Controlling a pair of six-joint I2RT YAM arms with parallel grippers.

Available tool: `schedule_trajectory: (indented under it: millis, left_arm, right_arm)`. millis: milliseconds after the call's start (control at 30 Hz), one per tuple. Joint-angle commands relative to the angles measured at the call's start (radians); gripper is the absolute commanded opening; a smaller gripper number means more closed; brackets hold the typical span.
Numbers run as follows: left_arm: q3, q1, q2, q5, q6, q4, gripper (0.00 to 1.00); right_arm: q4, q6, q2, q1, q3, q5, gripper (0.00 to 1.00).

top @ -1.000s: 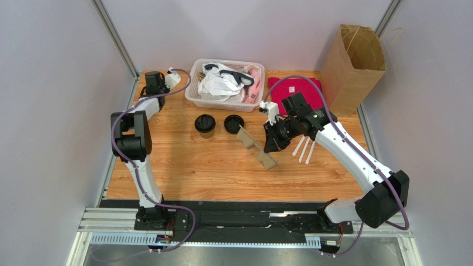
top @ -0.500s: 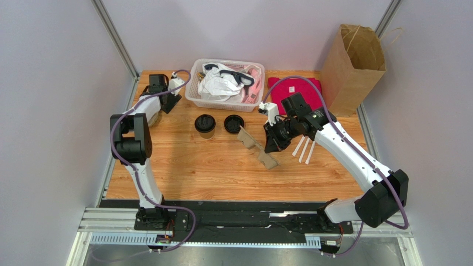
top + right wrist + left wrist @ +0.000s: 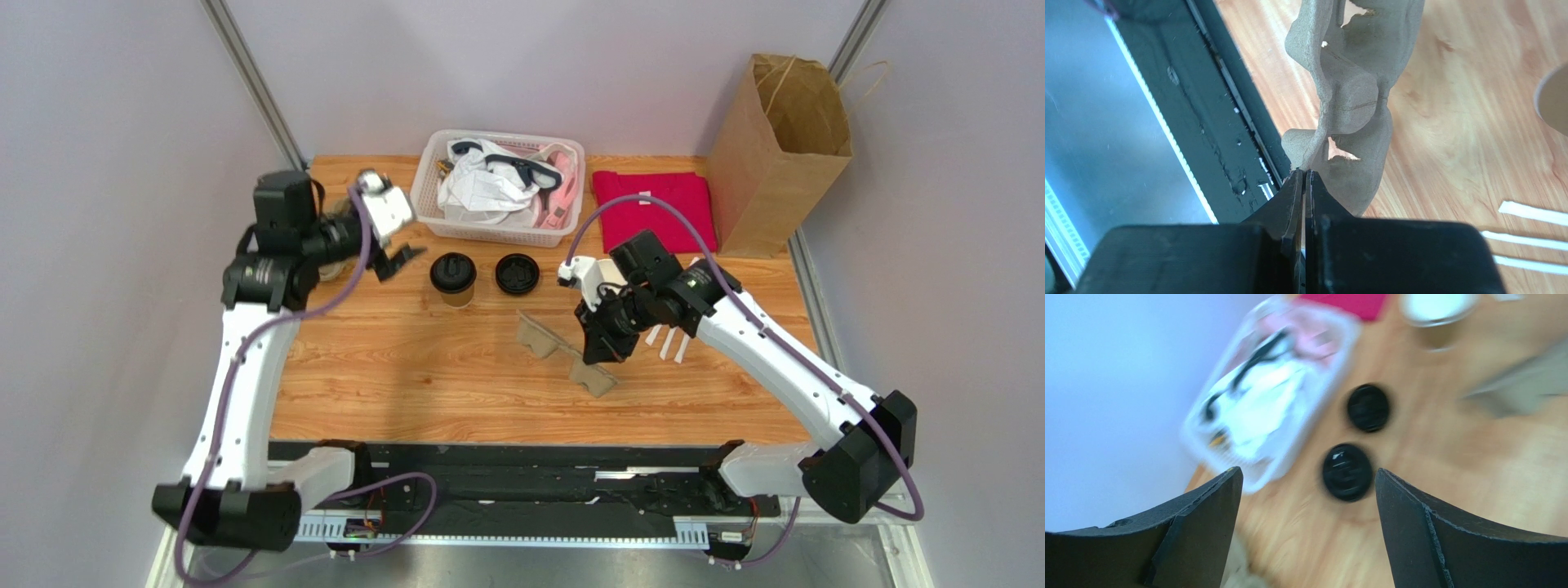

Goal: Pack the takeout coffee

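1. The wooden bench (image 3: 405, 368) is seen across the middle of the top view, and everything else is carried on it.
2. A large brown paper bag (image 3: 775, 159) is stood upright with its mouth open at the upper right of the frame, on the far right corner of the bench.
3. A white plastic basket (image 3: 423, 196), filled with crumpled white and pink items, is placed at the upper centre against the far edge.
4. A red cloth (image 3: 650, 202) is laid flat between the basket and the paper bag.
5. The pulp tray (image 3: 558, 347) is found just right of centre. One end of it is pinched by the right claw (image 3: 601, 353), whose fingers are seen pressed together on the tray's edge in the right wrist view.
6. The left claw (image 3: 399, 260) is held at the upper left, just left of the takeout coffee (image 3: 453, 277) and apart from it. Its fingers are spread wide, with nothing between them.
7. The takeout coffee is stood upright with its black lid on, just below the basket and left of centre. In the blurred left wrist view it is seen as the nearer black disc.
8. A second black lid (image 3: 516, 273) is seen just right of the coffee. No cup is under it.
9. Thin white strips (image 3: 669, 343) are laid beside the right claw, partly hidden by the arm.
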Motion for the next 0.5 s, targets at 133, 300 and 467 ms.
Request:
schedule_trajectory:
  millis: [133,300,467]
  left_arm:
    - [-0.315,-0.375,-0.275,0.222,0.271,-0.269,0.84]
    - [-0.394,-0.51,-0.316,0.165,0.227,-0.168,0.87]
    - [-0.415,-0.575,-0.291,0.167,0.204,-0.121,0.86]
  right_arm:
    - [0.008,-0.094,-0.078,0.119,-0.011,-0.026,0.0]
    - [-0.018,-0.143,-0.088,0.173,0.012,-0.052,0.0]
    - [-0.049,-0.198,-0.096,0.217,0.014,-0.078,0.0]
